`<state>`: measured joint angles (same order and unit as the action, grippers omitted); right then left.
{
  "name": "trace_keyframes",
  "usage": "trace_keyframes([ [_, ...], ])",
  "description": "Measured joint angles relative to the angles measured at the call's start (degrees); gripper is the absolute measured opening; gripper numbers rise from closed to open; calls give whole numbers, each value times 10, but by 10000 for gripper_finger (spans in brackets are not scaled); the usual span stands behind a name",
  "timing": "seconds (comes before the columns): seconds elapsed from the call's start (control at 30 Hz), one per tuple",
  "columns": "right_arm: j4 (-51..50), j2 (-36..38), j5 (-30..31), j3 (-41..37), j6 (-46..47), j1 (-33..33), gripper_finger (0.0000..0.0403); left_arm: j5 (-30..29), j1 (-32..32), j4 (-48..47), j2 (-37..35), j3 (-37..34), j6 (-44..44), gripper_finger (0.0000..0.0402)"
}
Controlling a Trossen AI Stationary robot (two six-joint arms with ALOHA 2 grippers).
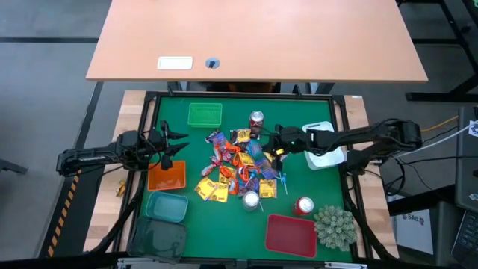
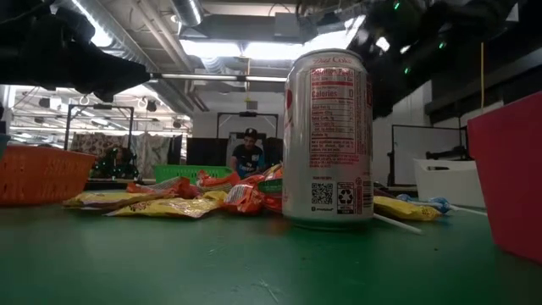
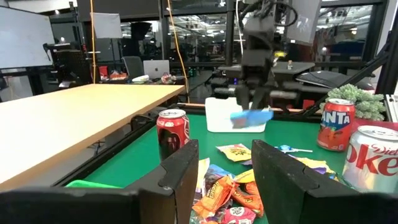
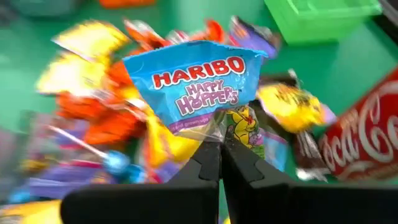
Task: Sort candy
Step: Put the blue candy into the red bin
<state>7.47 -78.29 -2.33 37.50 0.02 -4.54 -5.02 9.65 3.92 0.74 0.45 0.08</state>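
Green matting (image 1: pixel 202 224) bears the candy heap (image 1: pixel 239 168); right gripper (image 4: pixel 219 149) pinches a blue Haribo packet (image 4: pixel 196 81), seemingly aloft.

From the low view, the can (image 2: pixel 328 140) hides much of the candy (image 2: pixel 182 202). The red bin (image 2: pixel 508 178) is cut off (right edge).

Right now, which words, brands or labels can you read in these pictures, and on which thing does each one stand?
"HARIBO HAPPY HOPPERS": blue packet pinched in the right gripper.
"FANTA": orange can.
"oke", cut off: silver can.
"Coca-Cola", partly: red can.
Nutrition print on the near can: too small to read.
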Motion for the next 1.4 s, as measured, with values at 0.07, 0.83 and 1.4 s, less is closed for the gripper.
trace_keyframes([
  [0.07, -1, 20, -16, 0, 1, 22, 1, 0, 0, 0, 0, 0, 0, 141],
  [0.83, -17, 79, -43, 0, 283, 361, 1, 28, 0, 73, 0, 0, -31, 141],
  [1.4, -16, 79, -43, 0, 488, 468, 4, 13, -35, 130, 26, 0, -31, 141],
])
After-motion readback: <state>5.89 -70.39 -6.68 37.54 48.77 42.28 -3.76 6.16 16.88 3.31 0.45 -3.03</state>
